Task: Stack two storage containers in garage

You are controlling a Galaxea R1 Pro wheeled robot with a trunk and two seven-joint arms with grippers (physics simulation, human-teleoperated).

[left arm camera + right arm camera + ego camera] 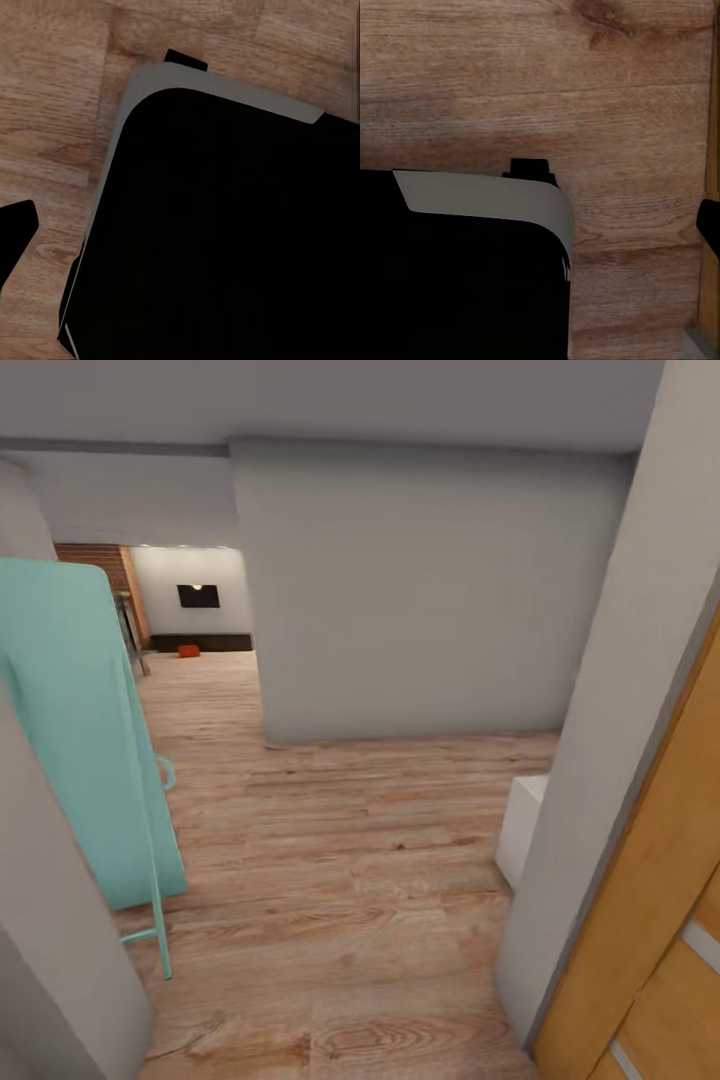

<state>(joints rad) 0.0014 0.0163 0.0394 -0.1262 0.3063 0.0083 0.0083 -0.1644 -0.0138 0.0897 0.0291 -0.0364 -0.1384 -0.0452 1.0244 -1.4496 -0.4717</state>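
Observation:
I stand in a narrow hallway with a light wood-plank floor [340, 880]. Far ahead, through the opening at the left, lies the living room with a black wall TV [198, 596] and a red-brick fireplace [105, 565]. One small red-orange storage container [188, 651] sits on its floor below the TV, far out of reach. The garage is out of view. Both wrist views look down at my black, grey-edged base [225, 225] [457, 277] over the wood floor. A dark tip at each picture's edge gives no clue to either gripper's state.
A tall teal panel on a thin teal frame [80, 740] stands close at my left. A grey wall [420, 590] blocks the way straight ahead. An orange-brown door [660, 920] and a low white box [522, 825] are at my right.

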